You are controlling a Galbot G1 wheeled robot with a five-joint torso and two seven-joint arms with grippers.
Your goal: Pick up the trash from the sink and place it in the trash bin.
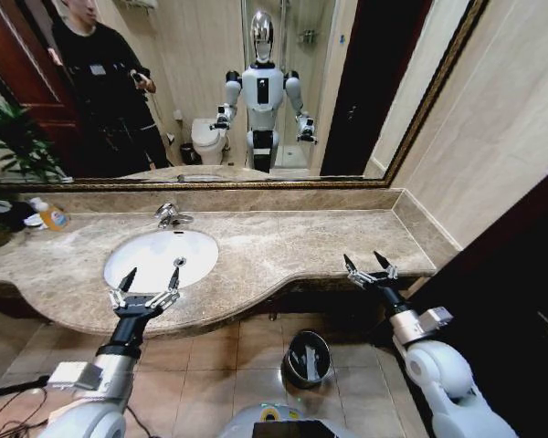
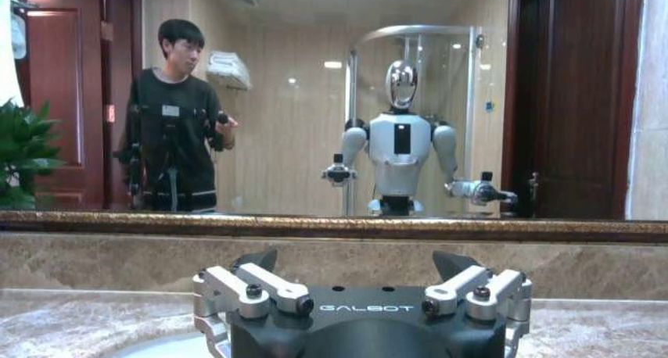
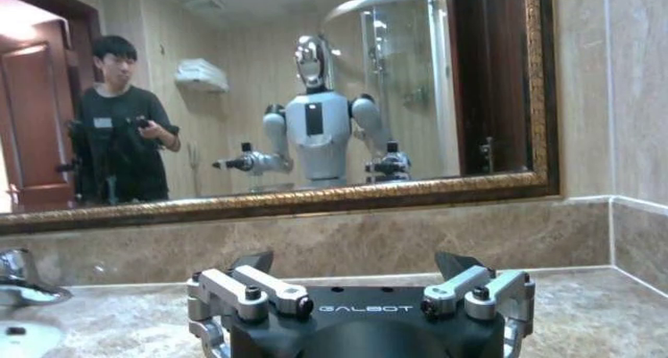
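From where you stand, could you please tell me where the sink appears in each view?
Head view: the sink lies left of centre in the counter, with the open left tool over its near edge.
Left wrist view: a pale sliver beside the tool's body.
Right wrist view: a white corner at the picture's edge, under the faucet.
Shared landmark: the gold mirror frame.

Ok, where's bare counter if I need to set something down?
Bare marble between the sink and right gripper, back to the mirror ledge. Left of the sink, the orange bottle and plant crowd the corner. Left gripper hovers over the basin's front rim.
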